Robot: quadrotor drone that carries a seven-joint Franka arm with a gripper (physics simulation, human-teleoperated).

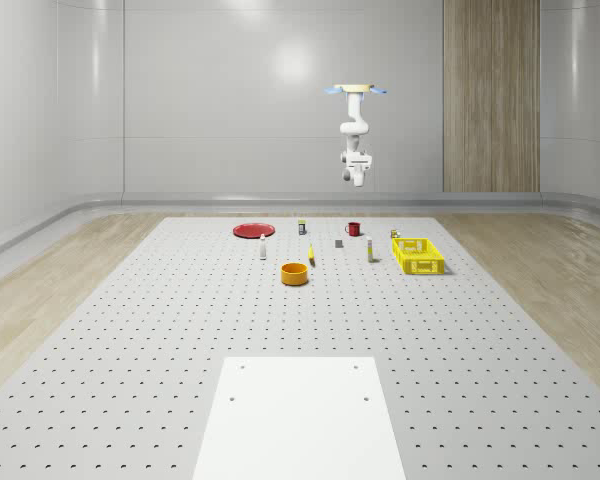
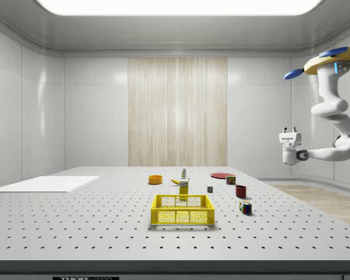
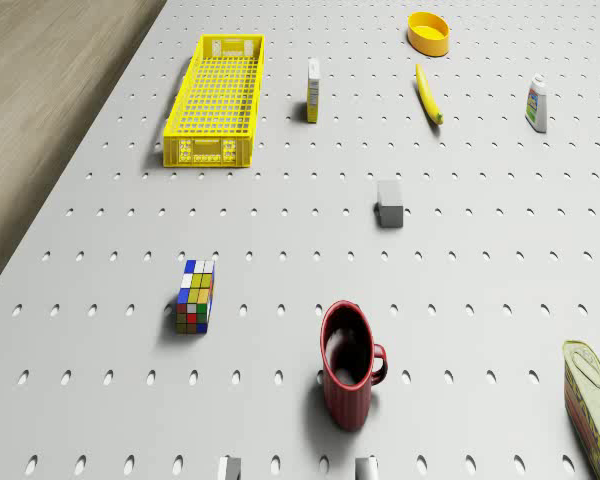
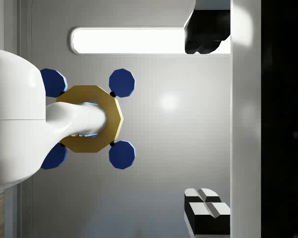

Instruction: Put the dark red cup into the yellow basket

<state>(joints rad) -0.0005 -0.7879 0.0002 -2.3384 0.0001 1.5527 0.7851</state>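
The dark red cup (image 1: 353, 229) (image 2: 241, 191) (image 3: 350, 375) stands upright on the perforated table, its handle turned away from the yellow basket (image 1: 420, 266) (image 2: 182, 217) (image 3: 208, 150), which lies some way off with nothing in it. The drone (image 1: 357, 91) (image 2: 332, 58) (image 4: 89, 119) hovers high beyond the far edge of the table, well past the cup. Its arm is folded so that the gripper (image 1: 357, 180) (image 2: 290, 130) (image 4: 208, 121) points up toward the ceiling, far from the cup. The fingers (image 4: 206, 210) stand wide apart and hold nothing.
Near the cup lie a Rubik's cube (image 3: 195, 296), a grey block (image 3: 389, 203) and a can (image 3: 592, 400). Further off are a white carton (image 3: 314, 90), a banana (image 3: 429, 95), an orange bowl (image 3: 428, 30), a bottle (image 3: 537, 105) and a red plate (image 1: 252, 231). A white sheet (image 1: 298, 415) covers the near table end.
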